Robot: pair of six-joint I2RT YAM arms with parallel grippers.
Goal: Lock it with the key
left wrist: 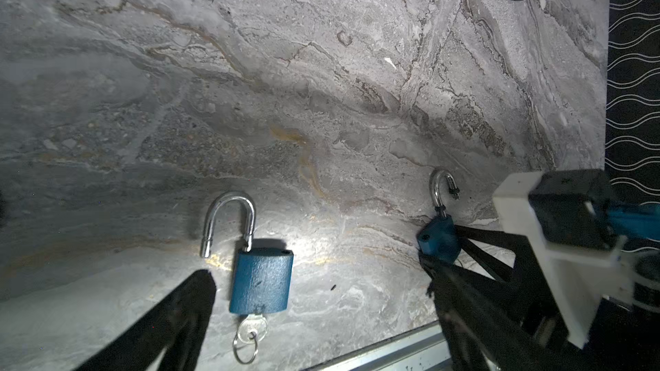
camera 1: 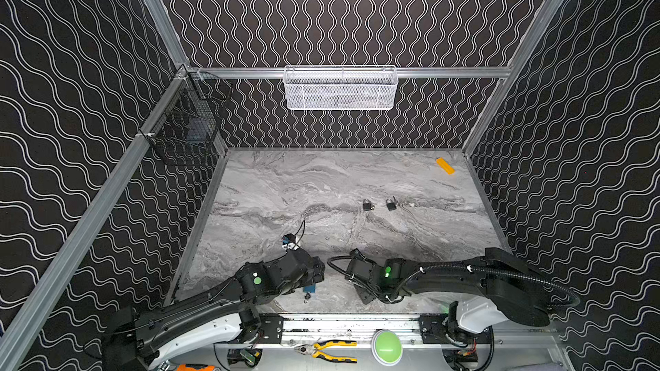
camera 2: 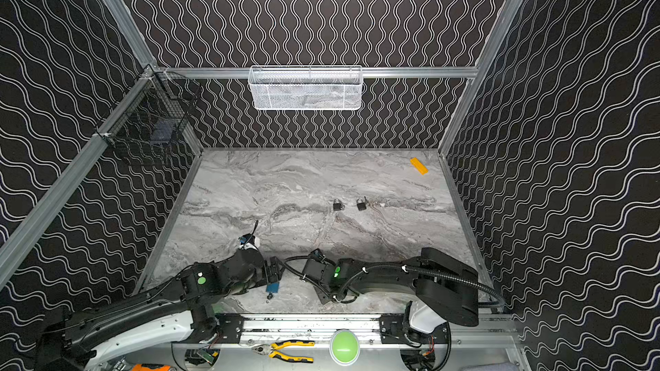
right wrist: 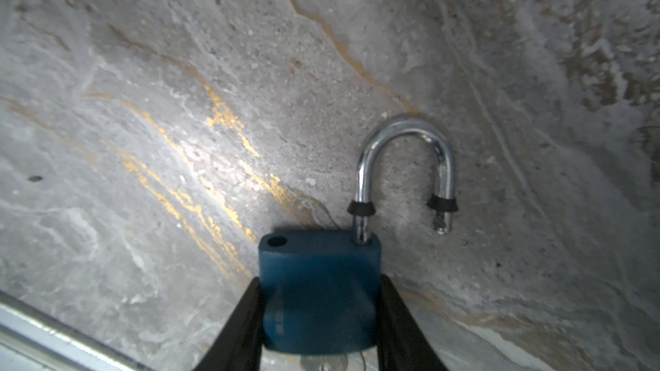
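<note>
In both top views the fingers of both arms are hidden beneath the wrists. Of the left blue padlock (camera 1: pixel 310 288) (camera 2: pixel 272 287) only a blue corner is seen there, with its key (camera 1: pixel 307 296) a small dark blur. The right blue padlock (right wrist: pixel 318 290) is covered entirely in those views by the right arm (camera 1: pixel 482 280). In the left wrist view the left blue padlock (left wrist: pixel 260 280) is seen whole, lying flat on the bench (left wrist: pixel 321 83). Its shackle (left wrist: pixel 232 208) is swung open and its key (left wrist: pixel 251 328) is seated in the base with a ring attached. The left gripper (left wrist: pixel 316 274) is spread to its widest about this padlock; nothing is gripped and neither finger touches it. Just beside the left blue padlock, on the right arm's side, the right blue padlock is clamped by its body between the fingers (right wrist: pixel 246 322) of the right gripper (right wrist: pixel 319 280), which are closed against its two sides. Its shackle (right wrist: pixel 407 137) is open, the free end clear of its hole. The body is blurred, the base is just inside the frame edge, and a key bow below is barely made out. Whether it rests on the bench cannot be told. Two black padlocks (camera 1: pixel 368 205) (camera 1: pixel 391 204) lie well beyond the left blue padlock, toward the back wall. One is cut off in the left wrist view. The left arm (camera 1: pixel 200 312) and the right arm are noted low, elbows folded, wrists turned inward toward the left blue padlock.
</note>
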